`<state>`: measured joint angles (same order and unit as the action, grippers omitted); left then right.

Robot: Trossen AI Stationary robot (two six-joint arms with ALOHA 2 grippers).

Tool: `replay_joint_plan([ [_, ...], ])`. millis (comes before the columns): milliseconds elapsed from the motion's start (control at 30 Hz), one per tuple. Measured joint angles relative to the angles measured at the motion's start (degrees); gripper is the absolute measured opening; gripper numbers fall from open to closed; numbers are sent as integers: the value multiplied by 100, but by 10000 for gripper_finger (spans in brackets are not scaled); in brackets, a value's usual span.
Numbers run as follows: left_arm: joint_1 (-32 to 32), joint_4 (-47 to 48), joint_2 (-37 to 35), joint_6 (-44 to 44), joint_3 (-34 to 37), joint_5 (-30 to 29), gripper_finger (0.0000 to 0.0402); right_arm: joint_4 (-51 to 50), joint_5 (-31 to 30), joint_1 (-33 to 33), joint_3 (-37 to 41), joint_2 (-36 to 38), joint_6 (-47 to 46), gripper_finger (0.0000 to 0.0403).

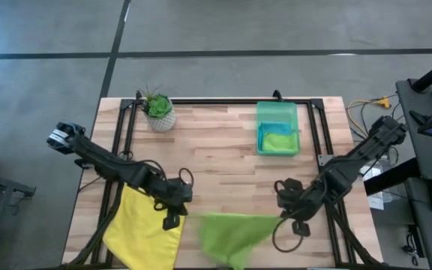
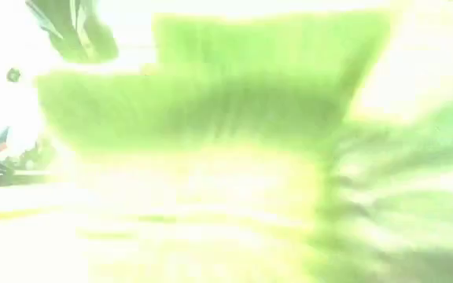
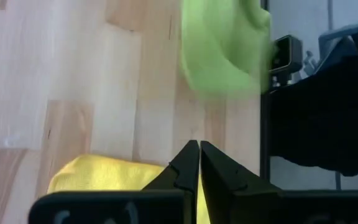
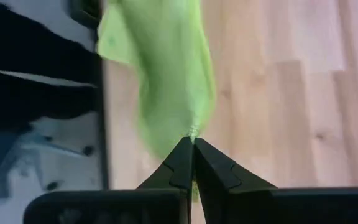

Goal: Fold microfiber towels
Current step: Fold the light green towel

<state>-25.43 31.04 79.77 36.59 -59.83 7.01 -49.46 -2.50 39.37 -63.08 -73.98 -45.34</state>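
While pinched, lime towel (image 1: 235, 232) overhangs table (image 1: 223, 161) edge.

No readable text, no labels, no brands, no numbers, no signs on anything in view

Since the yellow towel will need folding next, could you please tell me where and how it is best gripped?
Probably at a corner of the yellow towel. It lies flat on the table beside the shut left gripper, its near edge overhanging the front. I would come from above at the far corner, pinching the edge, since flat cloth offers nothing else.
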Motion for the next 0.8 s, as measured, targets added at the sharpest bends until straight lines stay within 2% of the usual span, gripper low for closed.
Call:
replay_joint_plan([
  [100, 42, 107, -166, -106, -70, -237, 0, -172, -392, -162, -14, 88, -13, 9],
  [267, 230, 1037, -824, -290, -317, -1780, 0, -1259, -1930, -417, -811, 234, 273, 9],
  [367, 473, 955, -1189, -578, -330, -1898, 0, -1258, -2002, -620, -1225, 306, 905, 9],
  [533, 787, 95, -1332, -982, -259, -1641, 0, -1264, -2008, -997, -1675, 326, 1281, 9],
  [633, 922, -776, -1159, -1309, -226, -1653, 0, -1264, -2006, -1283, -1851, 334, 1312, 9],
  [800, 1250, -2484, -599, -1350, -216, -1674, 5, -1038, -2011, -1762, -2156, 330, 1278, 9],
])
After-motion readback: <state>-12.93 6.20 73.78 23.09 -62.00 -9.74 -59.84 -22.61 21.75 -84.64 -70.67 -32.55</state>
